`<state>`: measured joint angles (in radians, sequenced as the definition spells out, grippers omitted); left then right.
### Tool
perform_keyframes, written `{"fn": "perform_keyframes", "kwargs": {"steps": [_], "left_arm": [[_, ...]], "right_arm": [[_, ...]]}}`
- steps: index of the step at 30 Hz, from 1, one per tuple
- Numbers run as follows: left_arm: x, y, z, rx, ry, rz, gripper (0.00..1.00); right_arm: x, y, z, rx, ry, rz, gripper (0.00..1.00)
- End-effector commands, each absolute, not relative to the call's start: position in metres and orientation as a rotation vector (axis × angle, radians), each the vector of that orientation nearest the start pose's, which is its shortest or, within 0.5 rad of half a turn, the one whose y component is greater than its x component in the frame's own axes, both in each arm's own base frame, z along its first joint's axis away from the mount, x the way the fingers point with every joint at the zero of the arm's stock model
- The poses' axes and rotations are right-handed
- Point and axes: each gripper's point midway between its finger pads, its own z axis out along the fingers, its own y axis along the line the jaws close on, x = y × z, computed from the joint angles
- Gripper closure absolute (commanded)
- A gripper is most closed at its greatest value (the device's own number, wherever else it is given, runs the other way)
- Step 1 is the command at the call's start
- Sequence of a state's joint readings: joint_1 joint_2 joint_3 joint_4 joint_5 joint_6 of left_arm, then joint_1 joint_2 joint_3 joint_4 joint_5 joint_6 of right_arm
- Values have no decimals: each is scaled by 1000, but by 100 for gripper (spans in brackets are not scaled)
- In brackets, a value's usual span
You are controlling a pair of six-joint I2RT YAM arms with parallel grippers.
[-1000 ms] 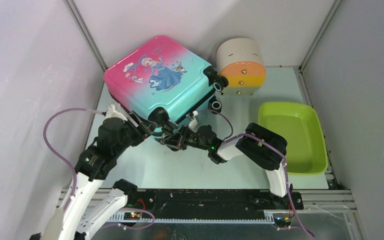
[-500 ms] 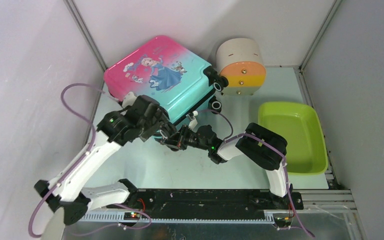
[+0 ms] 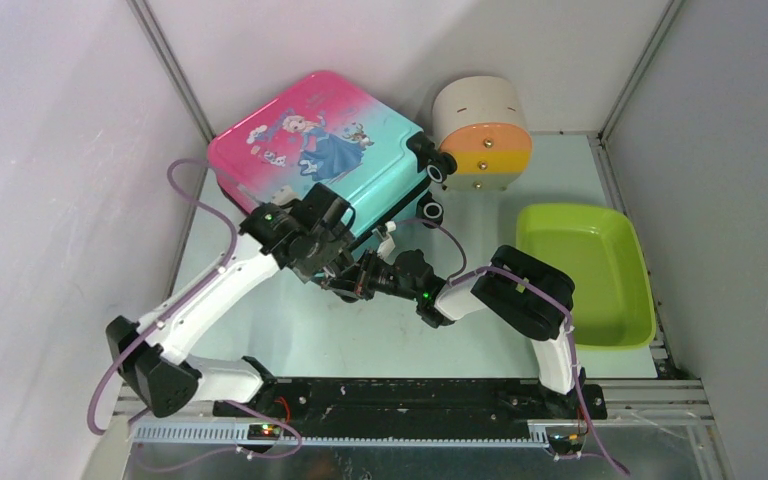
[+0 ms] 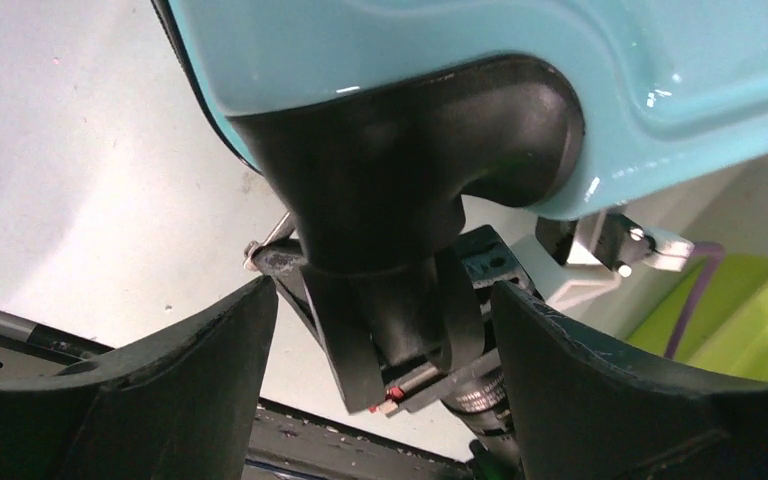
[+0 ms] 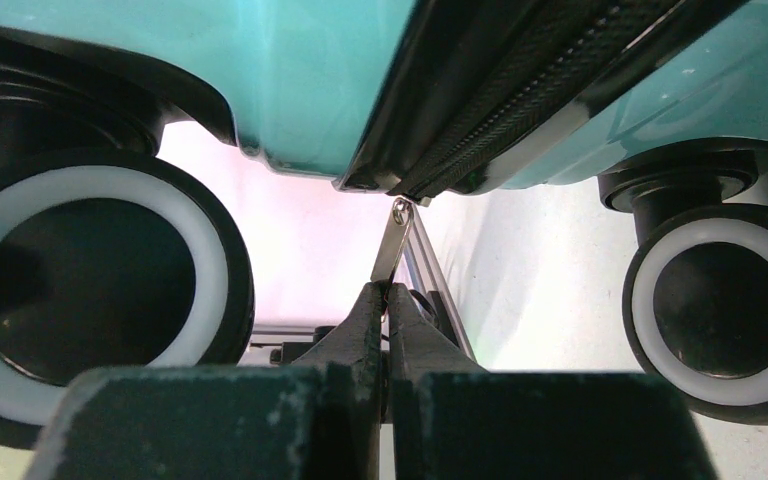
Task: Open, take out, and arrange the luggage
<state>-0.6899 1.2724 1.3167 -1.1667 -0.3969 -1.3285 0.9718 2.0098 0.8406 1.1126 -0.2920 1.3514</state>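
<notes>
Luggage [image 3: 315,150]: hard-shelled, pink fading to teal, with a cartoon princess printed on the upper face. Closed, both shells together, black zipper [image 5: 520,110] shut along the seam between them. Lying at the back left of the table [image 3: 360,340], printed face up, set at a slant to the edges, wheel end toward the near right. Black wheels [image 5: 90,290] with white rims, in black housings on either side of the seam. Thin metal pull tab [image 5: 392,240] standing out from the zipper's end.

Luggage [image 3: 310,150] rear left; cylinder [image 3: 480,125] just right of it; tray [image 3: 582,272] further right, nearer.
</notes>
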Motion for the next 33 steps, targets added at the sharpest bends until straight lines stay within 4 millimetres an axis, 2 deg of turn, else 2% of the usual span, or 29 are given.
{"fn": "perform_keyframes", "kwargs": {"steps": [1, 4, 6, 7, 8, 10, 12, 13, 14, 15, 16, 22, 24, 27, 31, 33], "left_arm": [[248, -162, 203, -949, 2379, -187, 16], [246, -163, 194, -954, 2405, -165, 19], [244, -161, 191, -940, 2415, -153, 27], [243, -158, 191, -936, 2413, -134, 35], [241, -155, 194, -932, 2404, -132, 39], [239, -145, 200, -930, 2376, -114, 52], [235, -137, 203, -928, 2351, -104, 76], [233, -134, 206, -926, 2344, -110, 82], [231, -132, 204, -924, 2343, -103, 93], [229, -130, 205, -924, 2340, -108, 97], [227, -128, 201, -917, 2348, -96, 99], [213, -109, 191, -891, 2357, -12, 100], [210, -102, 193, -883, 2345, 1, 100], [206, -94, 201, -872, 2311, -12, 100], [206, -106, 209, -850, 2299, -161, 100], [208, -117, 217, -861, 2278, -277, 100]], "right_arm": [[214, 472, 137, 87, 2026, 1903, 100], [216, 472, 135, 106, 2034, 1899, 100], [219, 470, 132, 136, 2057, 1878, 100], [219, 469, 127, 146, 2085, 1859, 100], [220, 468, 125, 160, 2101, 1843, 100], [222, 465, 124, 174, 2107, 1827, 100], [225, 460, 121, 192, 2117, 1803, 100], [226, 458, 121, 199, 2121, 1793, 100], [227, 457, 118, 209, 2130, 1776, 100], [228, 455, 118, 214, 2129, 1770, 100], [229, 454, 117, 221, 2131, 1761, 100], [234, 445, 113, 227, 2151, 1686, 100], [235, 442, 118, 209, 2144, 1661, 100], [241, 435, 116, 197, 2154, 1589, 100], [245, 434, 124, 138, 2102, 1563, 100], [250, 433, 136, 59, 2018, 1512, 88]]}}
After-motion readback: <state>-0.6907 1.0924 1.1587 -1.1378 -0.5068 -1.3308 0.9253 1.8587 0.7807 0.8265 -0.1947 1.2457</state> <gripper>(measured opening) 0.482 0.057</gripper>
